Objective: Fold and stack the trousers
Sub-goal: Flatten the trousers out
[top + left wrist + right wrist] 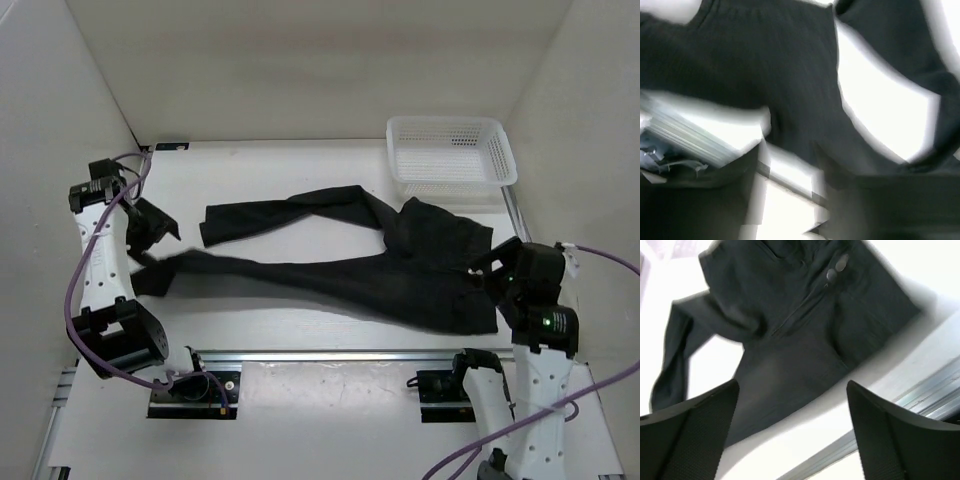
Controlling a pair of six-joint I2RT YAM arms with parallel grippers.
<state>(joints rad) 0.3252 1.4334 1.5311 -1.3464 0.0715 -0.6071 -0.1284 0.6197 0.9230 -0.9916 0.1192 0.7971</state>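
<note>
Right gripper (792,385) open, empty; left gripper (157,245) cannot tell; trousers (350,275) lie lengthwise left-right, waist rightward.

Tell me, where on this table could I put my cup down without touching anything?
Bare table runs along the back wall, left of the white basket. Another free strip lies between the trousers and the metal rail. A narrow wedge opens between their two legs. The right side is crowded: waistband, basket, right gripper.
</note>
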